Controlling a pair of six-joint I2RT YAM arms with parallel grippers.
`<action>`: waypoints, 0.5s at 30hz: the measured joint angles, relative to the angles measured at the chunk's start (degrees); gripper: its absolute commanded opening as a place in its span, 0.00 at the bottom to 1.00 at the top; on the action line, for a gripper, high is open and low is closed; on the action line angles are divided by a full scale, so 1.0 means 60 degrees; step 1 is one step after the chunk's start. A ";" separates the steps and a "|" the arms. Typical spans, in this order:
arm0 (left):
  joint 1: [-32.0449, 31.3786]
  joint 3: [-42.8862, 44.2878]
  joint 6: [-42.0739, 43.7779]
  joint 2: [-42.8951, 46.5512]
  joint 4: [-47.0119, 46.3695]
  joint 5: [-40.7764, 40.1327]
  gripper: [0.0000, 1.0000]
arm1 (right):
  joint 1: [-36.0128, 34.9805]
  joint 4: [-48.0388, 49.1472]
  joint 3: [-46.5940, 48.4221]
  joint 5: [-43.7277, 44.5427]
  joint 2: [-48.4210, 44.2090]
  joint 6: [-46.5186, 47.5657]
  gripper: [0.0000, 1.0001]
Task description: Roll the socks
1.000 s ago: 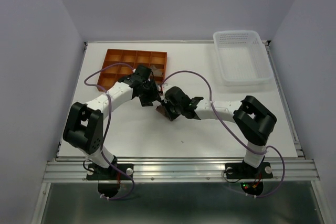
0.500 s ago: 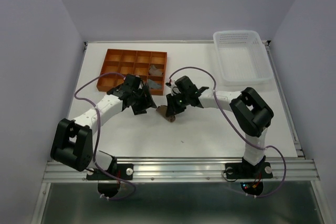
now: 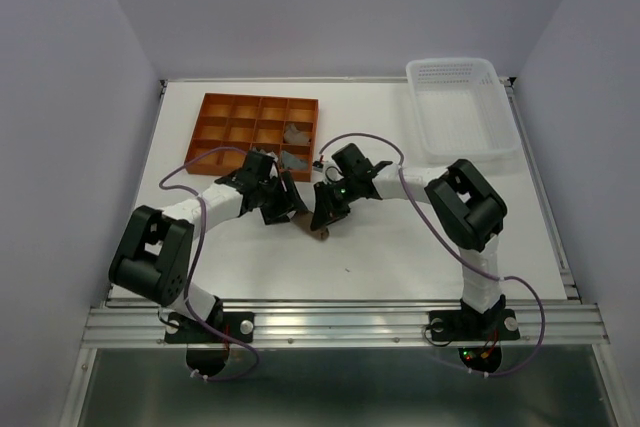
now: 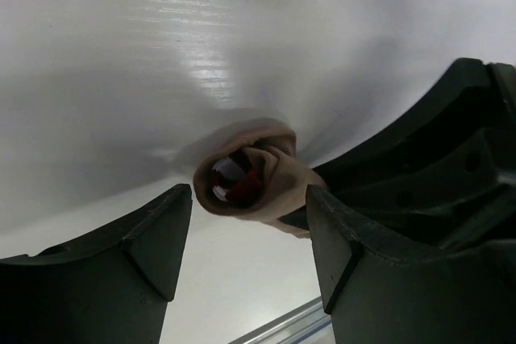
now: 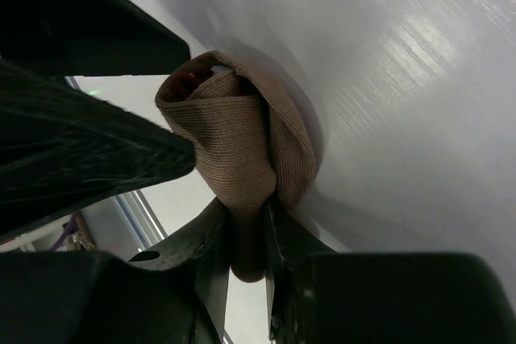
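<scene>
The brown sock [image 4: 282,188] lies rolled into a short tube on the white table [image 3: 400,247], near the middle and just in front of the orange tray [image 3: 260,99]. The open end of the roll shows red and white inside. The right gripper [image 5: 247,235] is closed narrow on it — one end of the roll is pinched between its two fingers [image 5: 205,257], and the rest bulges out past the tips. The left gripper [image 4: 248,197] stands wide, with a fingertip on either side of the roll's open end; whether they touch the fabric cannot be told. Seen from above, the two grippers meet nose to nose over the sock, the left one reaching in from the left and the right one from the right. Two grey socks [image 3: 294,137] sit in the right-hand compartments of the tray, one behind the other. A white basket [image 3: 455,65] stands at the far right corner — well apart from both grippers.
</scene>
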State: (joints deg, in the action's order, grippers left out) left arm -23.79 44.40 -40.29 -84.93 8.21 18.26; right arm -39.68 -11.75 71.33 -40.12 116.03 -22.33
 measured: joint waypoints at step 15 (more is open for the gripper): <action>0.0000 0.0073 0.0080 -0.1056 -0.0699 0.0412 0.57 | 0.0328 -0.0076 0.0124 -0.0641 0.0317 -0.0109 0.22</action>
State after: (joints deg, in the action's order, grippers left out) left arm -23.79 44.84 -39.81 -91.26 4.01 20.73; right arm -37.71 -12.21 72.07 -43.97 117.93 -22.98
